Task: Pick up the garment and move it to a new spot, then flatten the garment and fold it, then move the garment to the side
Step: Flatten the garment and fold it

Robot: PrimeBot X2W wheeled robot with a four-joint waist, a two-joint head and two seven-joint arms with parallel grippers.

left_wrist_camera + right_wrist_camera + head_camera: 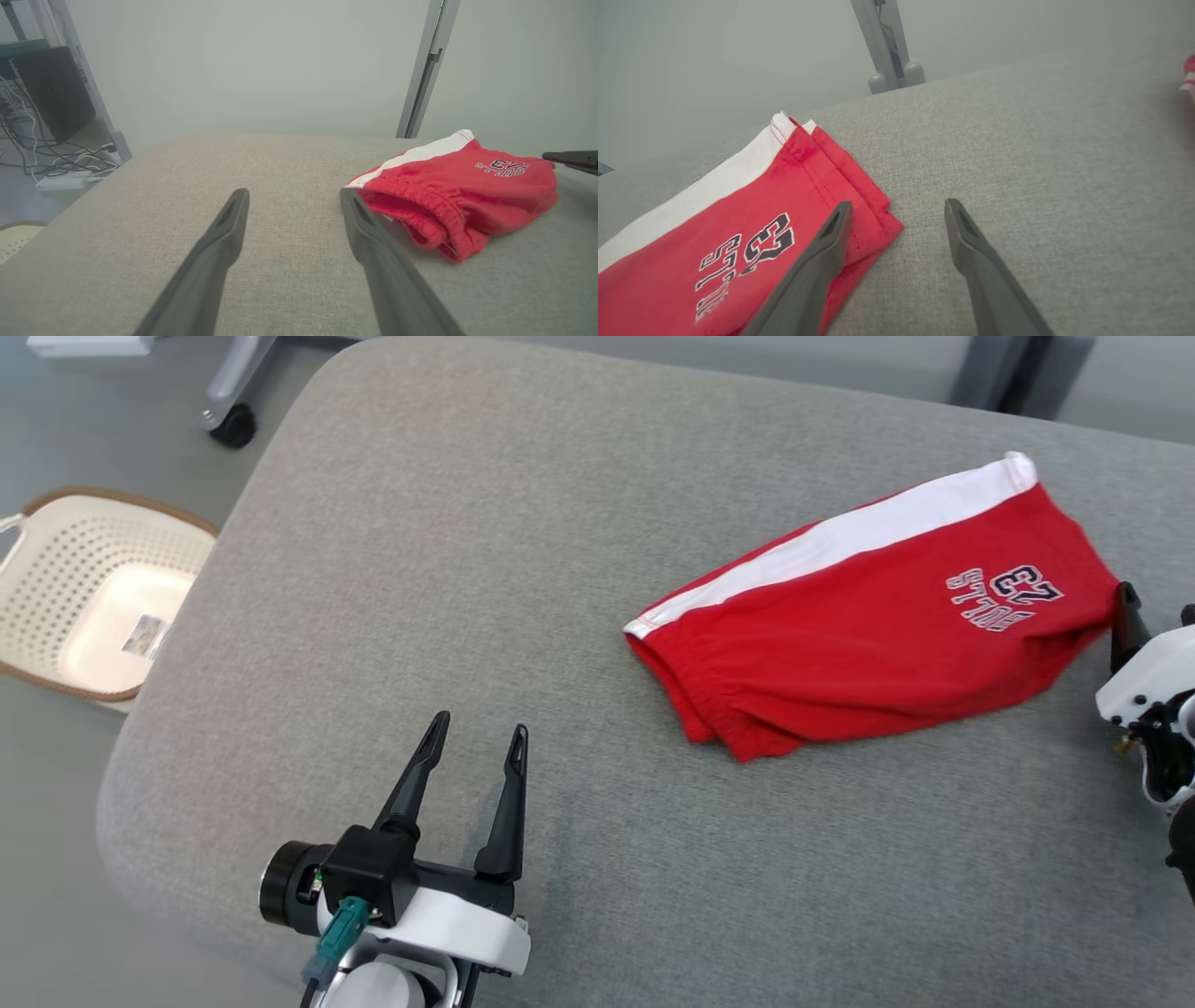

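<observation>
a pair of red shorts [878, 635] with a white side stripe and a printed number lies folded on the grey padded surface [467, 523], in the right half of the head view. its waistband is toward the lower left and its leg hem toward the right. the left gripper [480, 723] sits at the lower left of that frame, fingers apart and empty, well apart from the shorts. the right gripper [899, 204] is at the right edge, just beside the hem, fingers spread and empty. in its wrist view one finger crosses the hem corner. a pale perforated basket [47, 569] stands on the floor at far left.
</observation>
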